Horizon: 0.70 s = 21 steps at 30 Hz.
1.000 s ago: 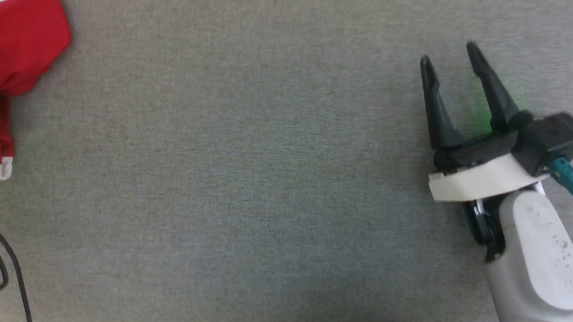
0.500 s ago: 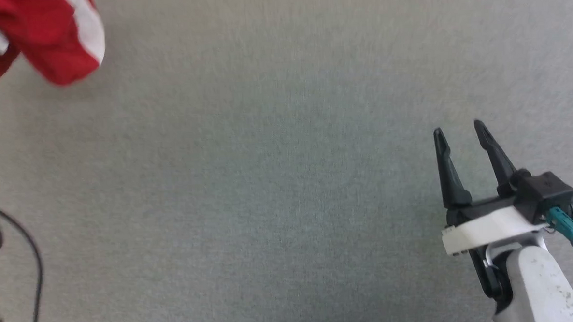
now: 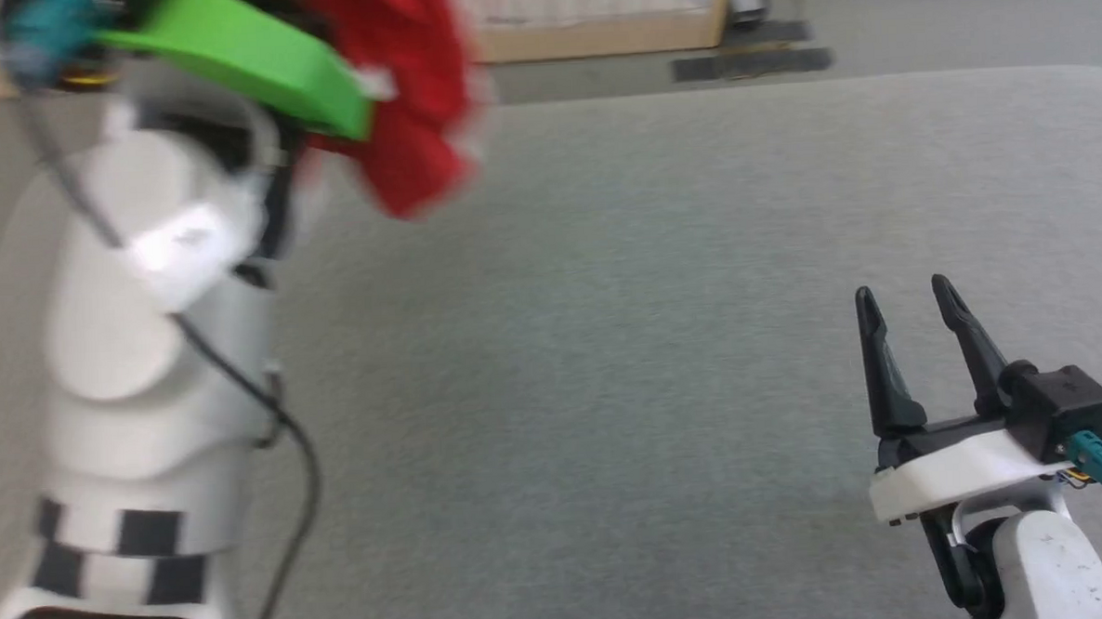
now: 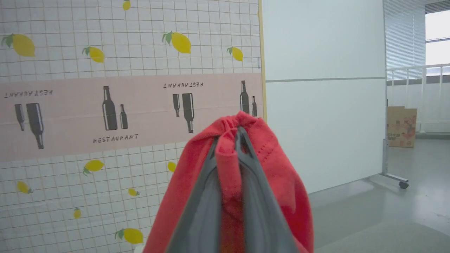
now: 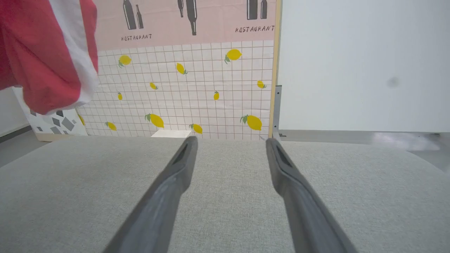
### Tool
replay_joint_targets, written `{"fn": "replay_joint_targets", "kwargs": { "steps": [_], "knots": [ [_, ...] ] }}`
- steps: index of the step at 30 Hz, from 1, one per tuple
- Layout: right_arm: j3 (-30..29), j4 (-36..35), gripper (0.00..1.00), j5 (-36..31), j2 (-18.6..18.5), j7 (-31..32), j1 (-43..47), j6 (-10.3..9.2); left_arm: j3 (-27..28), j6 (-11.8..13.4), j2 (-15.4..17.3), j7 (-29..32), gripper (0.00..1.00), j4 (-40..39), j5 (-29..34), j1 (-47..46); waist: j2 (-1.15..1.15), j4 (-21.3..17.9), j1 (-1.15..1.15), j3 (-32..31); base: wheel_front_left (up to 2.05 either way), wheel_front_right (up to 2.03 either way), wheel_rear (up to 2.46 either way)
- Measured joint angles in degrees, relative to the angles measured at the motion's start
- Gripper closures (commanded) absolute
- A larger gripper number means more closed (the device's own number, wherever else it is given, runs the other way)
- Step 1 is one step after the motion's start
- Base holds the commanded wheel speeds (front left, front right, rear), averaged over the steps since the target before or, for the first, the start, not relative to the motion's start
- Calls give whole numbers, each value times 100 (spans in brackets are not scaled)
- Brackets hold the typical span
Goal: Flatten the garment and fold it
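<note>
Head view | one garment (image 3: pixel 403 121) aloft, pinched by left end effector (image 4: pixel 233 140) | right end effector (image 3: pixel 904 291) spread, empty | one grey surface (image 3: pixel 610 391)

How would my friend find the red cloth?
Look over the big grey table, at its far left. There the left hand holds the garment up in the air. It is bright red with a white stripe, unlike the green part beside it.
</note>
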Motion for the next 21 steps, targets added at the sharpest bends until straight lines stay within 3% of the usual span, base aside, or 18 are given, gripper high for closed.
{"fn": "replay_joint_targets", "kwargs": {
  "steps": [8, 11, 15, 16, 17, 21],
  "knots": [
    [-4, -93, 0, 42, -3, 58, 57, 0, -780, -118, -583, 410, 100, 875, -118, 743, 0, -753, 0, -59, 0, 0, 0],
    [44, -92, 0, 110, -2, 67, 57, 0, -1103, -148, -694, 950, 100, 1524, -188, 1165, 0, -985, 0, -26, 0, 0, 0],
    [63, -78, 0, 157, -4, 64, 57, 0, -1502, -189, -799, 2129, 100, 2426, -458, 1616, 0, -1200, 0, 54, 0, 0, 0],
    [60, -71, 0, 157, -7, 58, 57, 0, -1570, -187, -820, 2427, 43, 2613, -470, 1693, -1, -1227, 0, 85, 0, 0, 0],
    [62, -66, 0, 158, -5, 45, 57, 0, -1633, -181, -825, 2618, 0, 2726, -469, 1744, 0, -1241, 0, 112, 0, 0, 0],
    [51, -31, 0, 165, -7, 38, 57, 0, -1659, -180, -865, 2810, 0, 2783, -617, 1796, 0, -1198, 0, 185, 0, 0, 0]
  ]
}}
